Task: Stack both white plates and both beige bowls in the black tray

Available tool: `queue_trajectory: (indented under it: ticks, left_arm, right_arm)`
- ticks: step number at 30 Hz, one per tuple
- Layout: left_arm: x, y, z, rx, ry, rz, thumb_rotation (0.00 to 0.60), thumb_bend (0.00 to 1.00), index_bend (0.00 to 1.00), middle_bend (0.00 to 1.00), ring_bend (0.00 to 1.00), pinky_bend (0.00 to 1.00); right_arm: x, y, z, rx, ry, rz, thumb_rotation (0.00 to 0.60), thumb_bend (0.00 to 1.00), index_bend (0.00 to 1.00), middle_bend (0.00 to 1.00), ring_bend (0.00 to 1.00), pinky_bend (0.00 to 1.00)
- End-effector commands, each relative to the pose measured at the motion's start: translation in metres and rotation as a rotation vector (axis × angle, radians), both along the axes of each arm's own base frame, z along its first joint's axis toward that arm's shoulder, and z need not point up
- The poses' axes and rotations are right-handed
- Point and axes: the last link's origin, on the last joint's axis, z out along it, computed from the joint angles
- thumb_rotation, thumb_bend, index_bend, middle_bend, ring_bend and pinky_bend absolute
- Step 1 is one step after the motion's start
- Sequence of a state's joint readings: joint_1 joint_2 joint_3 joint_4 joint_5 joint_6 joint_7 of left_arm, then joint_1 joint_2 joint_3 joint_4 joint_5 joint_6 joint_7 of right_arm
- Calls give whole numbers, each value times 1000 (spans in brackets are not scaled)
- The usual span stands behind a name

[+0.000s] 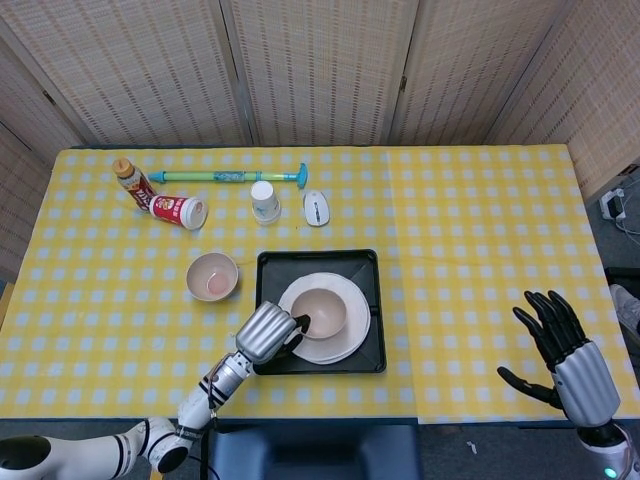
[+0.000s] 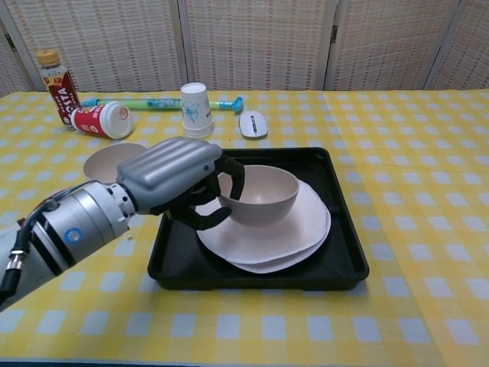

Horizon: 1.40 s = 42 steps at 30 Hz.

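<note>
Beige bowl (image 2: 263, 195), gripped at its rim by the left hand (image 2: 179, 180), should settle level, centred on the white plates (image 2: 306, 237).

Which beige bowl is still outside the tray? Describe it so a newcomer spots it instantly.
Start at the square black tray near the front middle of the yellow checked table. Just off the tray's left edge, on the cloth, sits a round beige bowl. Unlike the other beige bowl, held by the left hand over the white plates, nothing touches it.
</note>
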<state>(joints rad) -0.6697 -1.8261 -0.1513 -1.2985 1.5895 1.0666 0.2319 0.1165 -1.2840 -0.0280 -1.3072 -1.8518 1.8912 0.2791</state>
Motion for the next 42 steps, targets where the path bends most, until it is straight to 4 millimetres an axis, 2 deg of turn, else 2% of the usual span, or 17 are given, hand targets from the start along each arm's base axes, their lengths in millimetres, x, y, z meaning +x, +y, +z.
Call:
queue_trajectory:
  ticks: [1,11,14,16,19,25,30,33,37,42]
  left_arm:
    - [3,8,-10,-14,-12,7,600,520,590,1000,1000,1000]
    - [-4,20,-25,-26,-21,26,600,521,566,1000,1000,1000]
    - [-5,22,-28,-29,-23,28,600,499,468,1000,1000,1000]
    - [-5,22,-27,-28,-32,27,600,393,297,1000,1000,1000]
    - [-5,20,-23,-28,-42,22,600,302,168,1000,1000,1000]
    - [-4,11,-10,-23,-57,17,600,247,94,1000,1000,1000]
    - [-5,2,5,-18,-57,18,600,241,95,1000,1000,1000]
    - [-14,-1,19,3,-53,32,600,251,152,1000,1000,1000]
    - [-37,4,35,35,-9,85,600,384,275,1000,1000,1000]
    - [-70,19,51,96,59,177,600,447,386,1000,1000,1000]
  right_arm:
    - [-1,-1,1,0,2,-9,600,123,96,0,0,0]
    - [-6,-8,3,-11,3,-43,600,124,96,0,0,0]
    - [-6,-8,2,-11,6,-44,600,123,96,0,0,0]
    - [-6,-8,2,-12,5,-47,600,123,96,0,0,0]
    - [-6,-8,2,-9,6,-47,600,123,96,0,0,0]
    - [-4,-5,0,2,6,-33,600,123,96,0,0,0]
    - [-2,-3,0,9,5,-17,600,123,96,0,0,0]
    - [-2,-2,-2,21,7,-11,600,122,96,0,0,0]
    - [0,1,-4,32,9,1,600,123,96,0,0,0]
    - [2,3,-7,38,17,16,600,123,97,0,0,0]
